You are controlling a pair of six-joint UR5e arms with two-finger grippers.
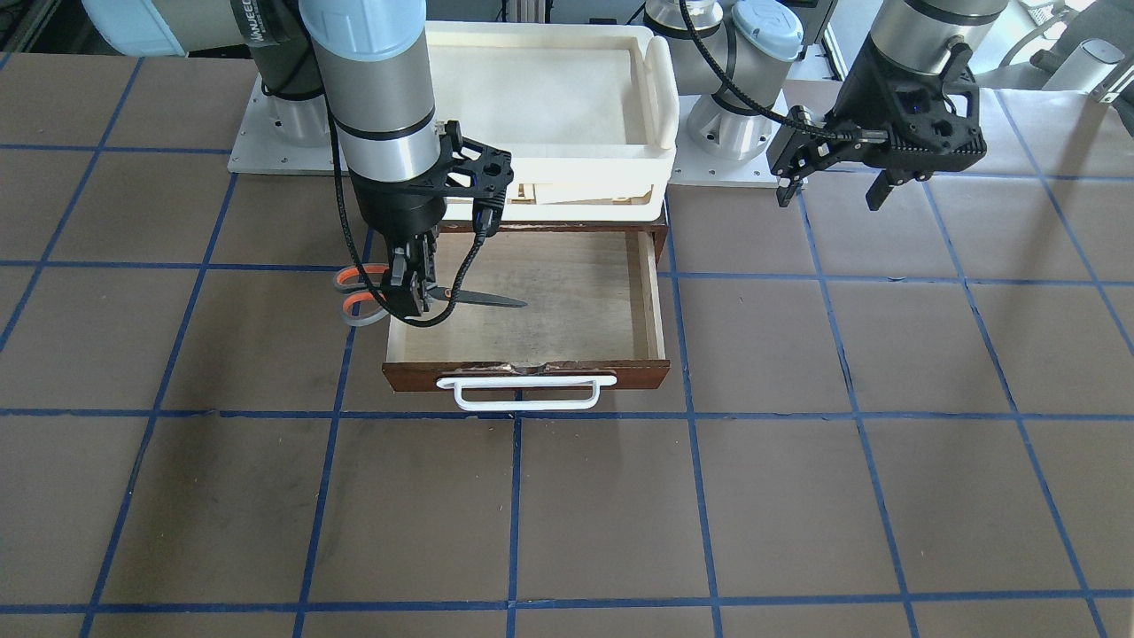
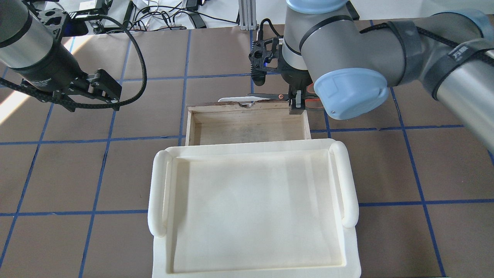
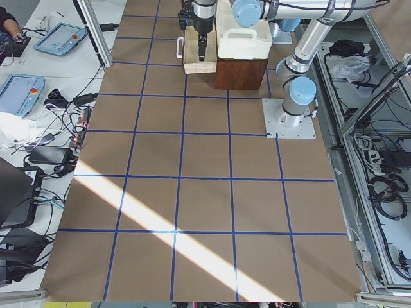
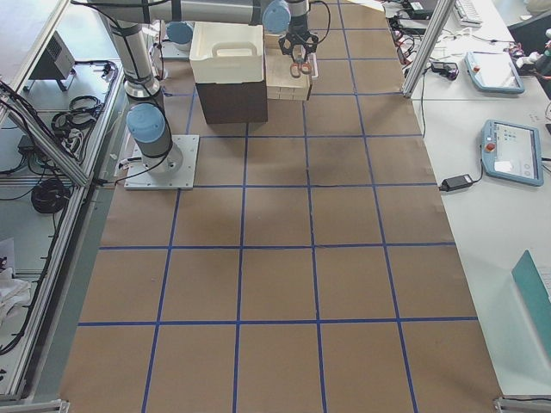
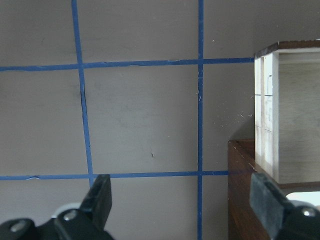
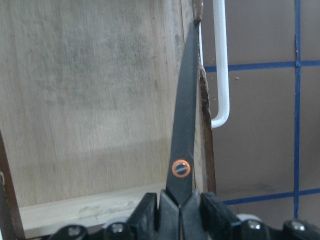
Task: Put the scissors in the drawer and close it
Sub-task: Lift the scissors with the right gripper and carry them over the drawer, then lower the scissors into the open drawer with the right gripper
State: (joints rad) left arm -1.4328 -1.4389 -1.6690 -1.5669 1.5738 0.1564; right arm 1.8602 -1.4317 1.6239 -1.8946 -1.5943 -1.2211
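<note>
The scissors hang level, gripped near the pivot by my partly open right gripper. Their grey and orange handles stick out past the drawer's side wall. The dark blades point across the open drawer. In the right wrist view the blade runs along the drawer's chipped front edge, beside the white loop handle. The pale drawer floor holds nothing. My left gripper hovers open and holds nothing, off to the drawer's side. Its fingers stand wide apart over the table.
A cream-white plastic tray sits on top of the dark cabinet that the drawer slides out of. Brown table covering with blue tape grid lines surrounds the drawer. The arm bases stand behind the tray.
</note>
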